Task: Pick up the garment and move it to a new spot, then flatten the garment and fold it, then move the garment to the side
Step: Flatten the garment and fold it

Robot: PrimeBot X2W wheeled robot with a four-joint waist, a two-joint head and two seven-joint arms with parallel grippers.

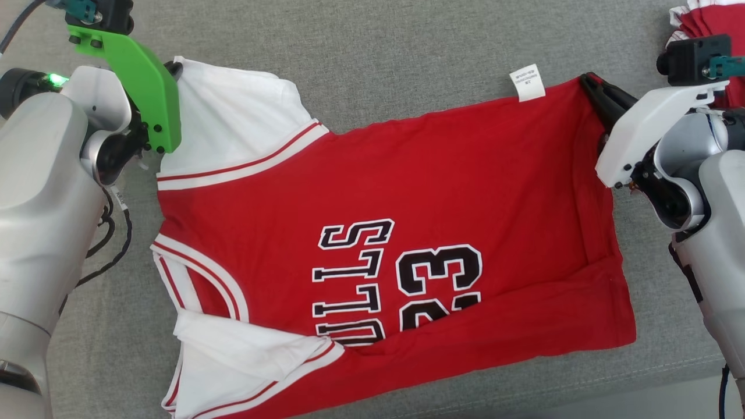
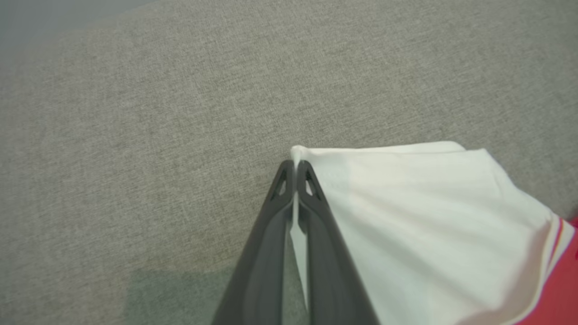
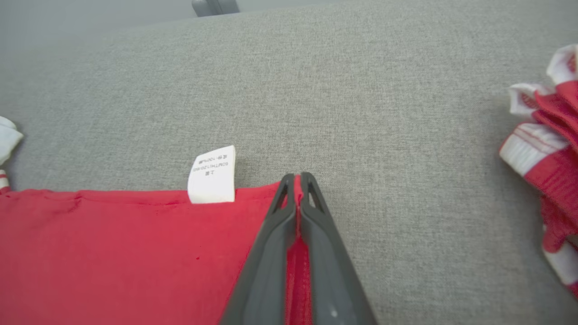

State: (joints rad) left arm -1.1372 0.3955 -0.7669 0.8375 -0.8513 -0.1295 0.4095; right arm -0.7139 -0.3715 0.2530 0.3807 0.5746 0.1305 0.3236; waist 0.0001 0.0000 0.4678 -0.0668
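Note:
The garment [image 1: 372, 227] is a red jersey with white sleeves and black "BULLS 23" lettering, lying on grey fabric with its near side folded over part of the lettering. My left gripper [image 1: 173, 68] pinches the far corner of the white sleeve [image 2: 406, 216], and white cloth shows squeezed between its dark fingers [image 2: 295, 169]. My right gripper [image 1: 585, 81] grips the far hem corner of the red body [image 3: 135, 253], with red cloth caught between its fingers [image 3: 296, 180]. A white care label [image 3: 212, 175] sticks up from the far side seam just left of that grip. Both jaws are shut on cloth.
A second heap of red and white clothing [image 1: 707, 35] lies at the far right, also seen as the pile [image 3: 548, 149] in the right wrist view. The grey fabric surface [image 1: 407, 58] stretches beyond the jersey. Its front edge [image 1: 669, 378] runs near the bottom right.

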